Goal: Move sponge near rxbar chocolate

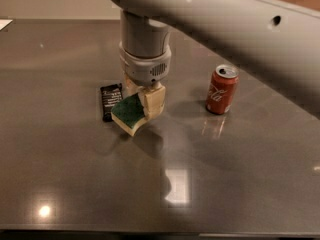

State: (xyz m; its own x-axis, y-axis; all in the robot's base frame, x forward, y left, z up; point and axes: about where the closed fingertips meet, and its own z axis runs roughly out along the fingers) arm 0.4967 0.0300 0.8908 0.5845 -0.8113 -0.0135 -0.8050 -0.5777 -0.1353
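Observation:
My gripper [142,104] hangs over the middle of the table, shut on the sponge [129,114]. The sponge has a dark green top and a pale yellow foam layer. It is tilted and held just above the tabletop. The rxbar chocolate [110,100], a small flat black wrapper with white lettering, lies on the table just left of the sponge. The sponge's left edge overlaps or nearly touches the bar's right side; I cannot tell which.
A red soda can [222,89] stands upright to the right of the gripper. The grey tabletop [60,174] is glossy with light reflections. My arm [225,29] crosses the upper right of the view. A white object [4,23] sits at the far left edge.

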